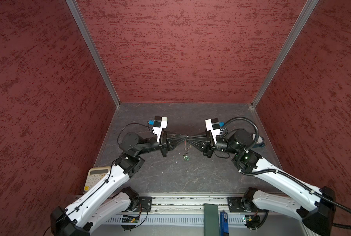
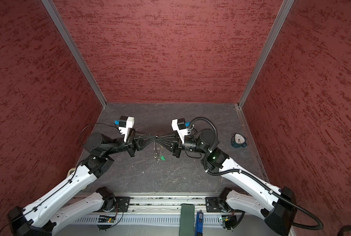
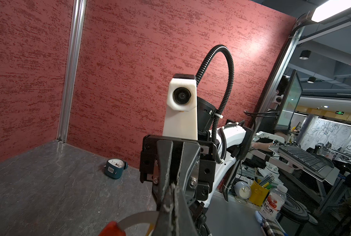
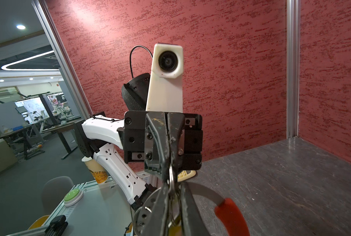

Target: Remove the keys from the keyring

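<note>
Meeting tip to tip above table (image 1: 170,177): left hand (image 1: 185,138) clenched on keyring (image 3: 137,218) band (red sleeve (image 4: 229,214) alongside); right hand (image 1: 191,138) pinched, seemingly on yellow key (image 4: 175,225); green key (image 2: 162,157) hangs lowest.

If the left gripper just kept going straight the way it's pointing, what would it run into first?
The right gripper: it faces the left gripper head-on, fingertips all but meeting over the keyring that hangs between them. Whether the tips touch is unclear.
</note>
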{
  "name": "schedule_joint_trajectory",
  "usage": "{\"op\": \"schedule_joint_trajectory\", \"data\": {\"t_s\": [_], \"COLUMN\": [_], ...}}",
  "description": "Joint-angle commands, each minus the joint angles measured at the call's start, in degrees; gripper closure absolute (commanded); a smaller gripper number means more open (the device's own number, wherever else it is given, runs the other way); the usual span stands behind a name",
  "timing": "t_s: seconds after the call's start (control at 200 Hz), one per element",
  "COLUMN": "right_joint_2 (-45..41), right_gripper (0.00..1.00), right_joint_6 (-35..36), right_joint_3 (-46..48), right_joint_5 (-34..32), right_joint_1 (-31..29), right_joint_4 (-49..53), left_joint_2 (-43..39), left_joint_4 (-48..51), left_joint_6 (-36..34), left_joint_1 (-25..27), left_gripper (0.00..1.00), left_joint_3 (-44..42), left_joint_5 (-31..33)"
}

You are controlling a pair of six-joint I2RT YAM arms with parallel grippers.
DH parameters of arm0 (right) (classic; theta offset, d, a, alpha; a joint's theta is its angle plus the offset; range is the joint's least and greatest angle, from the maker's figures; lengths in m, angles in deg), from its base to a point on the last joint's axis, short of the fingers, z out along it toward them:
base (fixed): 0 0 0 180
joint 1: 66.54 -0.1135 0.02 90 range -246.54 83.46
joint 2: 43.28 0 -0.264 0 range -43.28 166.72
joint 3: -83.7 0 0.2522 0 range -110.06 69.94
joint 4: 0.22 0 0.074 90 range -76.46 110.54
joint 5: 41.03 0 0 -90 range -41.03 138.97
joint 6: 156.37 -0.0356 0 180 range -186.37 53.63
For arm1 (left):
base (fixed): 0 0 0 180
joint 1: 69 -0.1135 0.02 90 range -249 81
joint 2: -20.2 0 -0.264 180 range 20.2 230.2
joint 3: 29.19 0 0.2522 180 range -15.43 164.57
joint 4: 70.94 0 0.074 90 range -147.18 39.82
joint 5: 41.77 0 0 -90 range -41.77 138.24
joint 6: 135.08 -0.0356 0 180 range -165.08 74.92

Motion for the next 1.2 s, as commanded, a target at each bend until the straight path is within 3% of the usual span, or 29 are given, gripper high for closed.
{"op": "schedule_joint_trajectory", "data": {"t_s": [0.0, 0.05, 0.2, 0.371, 0.511, 0.721, 0.877, 1.037, 1.192], "right_joint_2": [0.1, -0.1, -1.3, -0.8, 1.7, 7.4, 9.8, 12.5, 12.1], "right_gripper": [0.94, 1.00, 1.00, 1.00, 1.00, 1.00, 1.00, 1.00, 1.00], "right_joint_6": [-0.4, -0.3, 1.8, 8.1, 12.8, 18.7, 20.4, 20.9, 22.8], "right_joint_3": [-0.4, -0.6, -2.7, -10.4, -17.4, -27.3, -32.4, -35.9, -37.0], "right_joint_5": [1.5, 1.6, 0.3, -3.0, -5.4, -13.5, -18.3, -16.1, -10.7], "right_joint_1": [-0.3, -0.3, -0.3, -0.3, -0.3, -0.6, -2.1, -3.2, -4.4], "right_joint_4": [-2.0, -1.5, 6.4, 28.1, 46.1, 67.8, 75.4, 79.1, 80.4], "left_joint_2": [-0.2, 0.0, -0.8, -2.8, -4.3, -3.2, -1.8, 0.0, 1.4], "left_joint_4": [-3.6, -4.2, 1.2, 9.7, 19.3, 33.5, 37.5, 39.0, 38.4], "left_joint_6": [0.5, 0.8, 0.1, -1.0, -3.9, -8.7, -10.0, -10.2, -10.1], "left_joint_1": [-0.2, -0.2, -0.3, -1.4, -1.9, -2.1, -2.3, -2.3, -2.1], "left_gripper": [1.00, 1.00, 1.00, 0.61, 0.50, 0.49, 0.48, 0.49, 0.63], "left_joint_3": [0.0, 0.0, 1.0, 2.2, 4.3, 8.7, 10.1, 10.9, 10.5], "left_joint_5": [-0.2, -0.2, 0.9, 1.9, 2.1, 3.5, 4.5, 3.5, -1.2]}}
